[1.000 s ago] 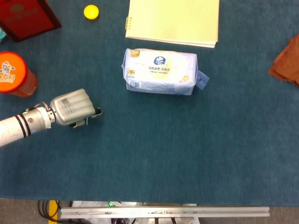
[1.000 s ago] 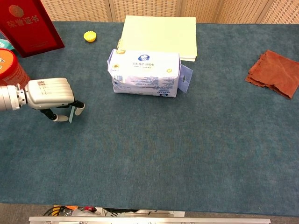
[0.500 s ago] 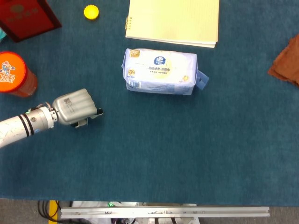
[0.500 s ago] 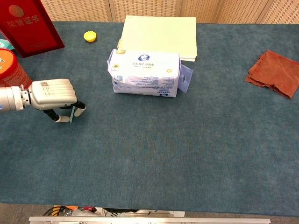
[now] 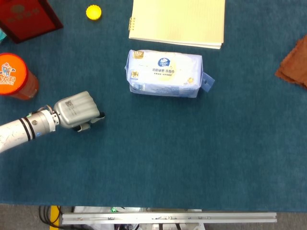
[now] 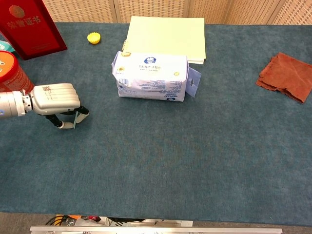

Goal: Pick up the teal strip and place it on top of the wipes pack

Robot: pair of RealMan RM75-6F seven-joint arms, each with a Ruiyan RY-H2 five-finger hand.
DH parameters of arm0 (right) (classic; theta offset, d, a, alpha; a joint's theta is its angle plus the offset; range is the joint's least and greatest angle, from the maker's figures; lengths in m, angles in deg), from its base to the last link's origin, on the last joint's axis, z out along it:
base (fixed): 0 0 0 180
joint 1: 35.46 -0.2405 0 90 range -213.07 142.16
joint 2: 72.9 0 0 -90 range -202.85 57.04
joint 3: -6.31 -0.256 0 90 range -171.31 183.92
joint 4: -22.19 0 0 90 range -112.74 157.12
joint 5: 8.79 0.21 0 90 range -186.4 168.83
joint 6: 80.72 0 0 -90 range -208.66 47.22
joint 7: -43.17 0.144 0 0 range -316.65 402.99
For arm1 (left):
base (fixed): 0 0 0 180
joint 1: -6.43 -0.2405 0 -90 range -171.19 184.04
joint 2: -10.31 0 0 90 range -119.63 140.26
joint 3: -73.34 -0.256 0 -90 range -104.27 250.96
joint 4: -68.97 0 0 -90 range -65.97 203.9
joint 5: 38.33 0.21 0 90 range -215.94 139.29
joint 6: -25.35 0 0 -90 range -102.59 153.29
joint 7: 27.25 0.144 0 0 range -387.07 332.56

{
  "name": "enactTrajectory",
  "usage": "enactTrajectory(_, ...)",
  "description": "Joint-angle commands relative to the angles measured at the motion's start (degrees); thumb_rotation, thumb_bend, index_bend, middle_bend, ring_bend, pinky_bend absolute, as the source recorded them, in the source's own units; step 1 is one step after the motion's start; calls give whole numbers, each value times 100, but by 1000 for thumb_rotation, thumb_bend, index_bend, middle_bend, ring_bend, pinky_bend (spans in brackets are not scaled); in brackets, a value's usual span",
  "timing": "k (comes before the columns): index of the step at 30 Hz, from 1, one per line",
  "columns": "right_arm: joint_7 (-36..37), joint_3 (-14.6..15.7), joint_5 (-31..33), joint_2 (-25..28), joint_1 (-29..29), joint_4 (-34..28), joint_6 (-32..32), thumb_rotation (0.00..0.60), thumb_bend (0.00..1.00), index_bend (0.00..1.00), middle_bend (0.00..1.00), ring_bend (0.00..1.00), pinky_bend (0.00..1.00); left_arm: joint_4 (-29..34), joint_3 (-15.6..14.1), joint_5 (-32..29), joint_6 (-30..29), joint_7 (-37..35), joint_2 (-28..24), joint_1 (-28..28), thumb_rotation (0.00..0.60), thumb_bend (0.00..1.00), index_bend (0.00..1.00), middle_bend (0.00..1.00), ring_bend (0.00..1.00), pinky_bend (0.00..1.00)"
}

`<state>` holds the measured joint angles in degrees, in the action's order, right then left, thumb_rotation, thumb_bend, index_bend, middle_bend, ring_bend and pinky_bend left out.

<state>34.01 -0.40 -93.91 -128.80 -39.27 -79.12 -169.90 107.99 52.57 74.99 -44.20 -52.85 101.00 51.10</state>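
Left hand (image 6: 54, 99) low on the table (image 6: 161, 161), fingers curled on the strip (image 6: 75, 119).
The wipes pack (image 6: 151, 76), pale blue and white, lies well beyond the fingertips; the strip is a thin teal sliver pinched under the curled fingers (image 6: 62, 123), mostly hidden.

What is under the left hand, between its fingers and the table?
In the chest view the left hand has its fingers curled down, pinching a thin teal strip near the table. Only its lower end shows; the rest is covered by the hand.
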Motion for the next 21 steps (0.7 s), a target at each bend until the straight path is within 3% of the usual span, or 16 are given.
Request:
enactTrajectory(1,-1,-4,-2,0,1,-2,-5,600,260,304,371,316,352,7,-4,-19,12,-31,8,4,600,314,568,1000,959,901)
enactTrajectory(21,146,-24,-22,0,42,103,-87,600,259,304,371,323,352,133,58,-112,-40,-13,24,31,600,370,617,1000,966,901)
